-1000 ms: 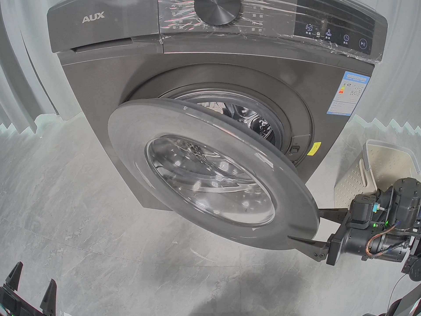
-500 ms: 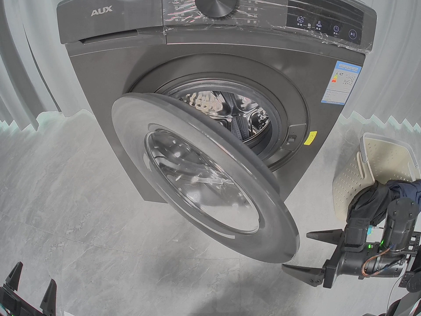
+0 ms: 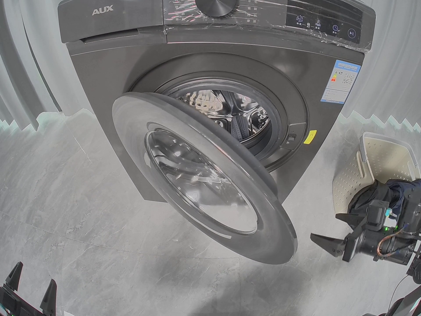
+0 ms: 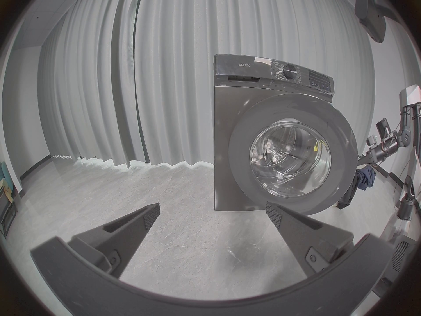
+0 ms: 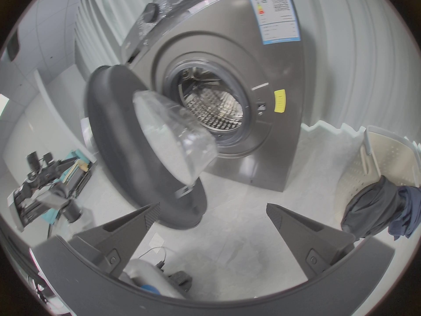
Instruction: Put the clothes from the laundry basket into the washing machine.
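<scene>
The grey washing machine [image 3: 210,62] stands ahead with its round door [image 3: 272,238] swung wide open, showing the steel drum [image 3: 232,110]. A cream laundry basket [image 3: 388,156] sits on the floor at the right, with dark clothes [image 3: 377,194] draped over its near rim. My right gripper [image 3: 335,231] hovers open and empty between the door's edge and the basket; in the right wrist view [image 5: 212,207] the clothes [image 5: 377,207] lie just beside one finger. My left gripper [image 3: 30,286] rests low at the far left, open and empty, facing the machine [image 4: 245,93] from a distance.
Pale curtains [image 3: 26,58] hang behind and beside the machine. Grey tiled floor [image 3: 79,207] lies open to the left and in front of the door. Some equipment on a stand [image 5: 48,185] is off to the side in the right wrist view.
The door has swung wider open. My right gripper, which straddled the door's edge, has come off it and moved right toward the basket. The head view shifted slightly.
</scene>
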